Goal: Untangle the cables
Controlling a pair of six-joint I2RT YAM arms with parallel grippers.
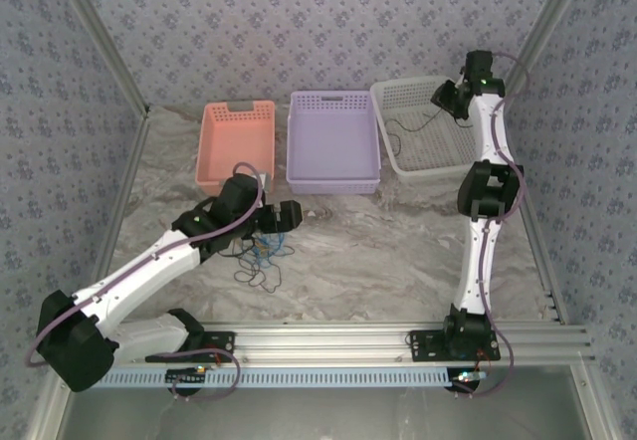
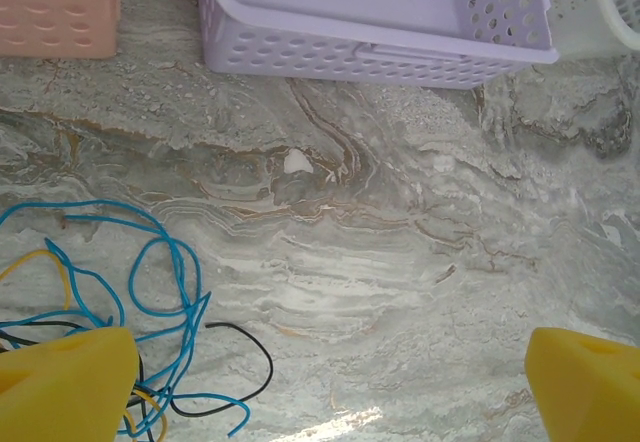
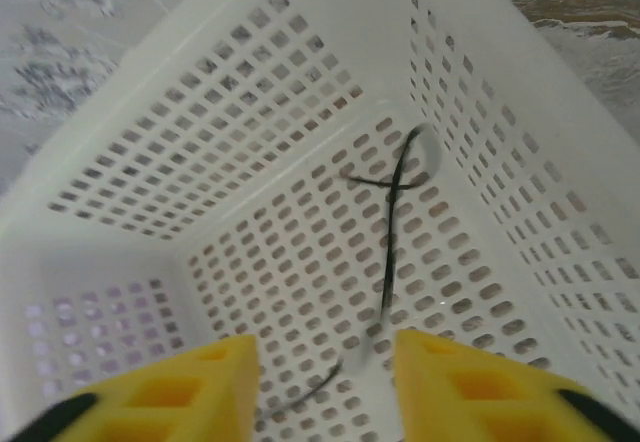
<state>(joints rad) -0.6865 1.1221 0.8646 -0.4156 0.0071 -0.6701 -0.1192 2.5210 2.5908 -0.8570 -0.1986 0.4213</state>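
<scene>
Left gripper [image 2: 320, 392] gapes wide at the edge of the blue, yellow and black cables [image 2: 150, 292] heaped on the table [image 2: 420, 262]. They're thin, floppy, near weightless, so pinch a free end. Right gripper [image 3: 325, 382], jaws part-open, seemingly grips nothing; a black cable [image 3: 392, 232] lies in the white basket [image 3: 200, 112].

table [image 2: 420, 262]: stone look, grey and brown swirls, matt, a bit rough | pink basket [image 1: 239, 111], purple basket [image 1: 333, 97], white basket [image 3: 200, 112]: smooth plastic full of holes, little shine | cables [image 1: 261, 261]: smooth, bendy coat | left gripper [image 2: 325, 387] fingers [image 2: 65, 382]: yellow plastic, matt | near rail [image 1: 328, 338]: bare silver metal, ridged | walls [image 1: 328, 22]: dull, printed flower pattern
</scene>
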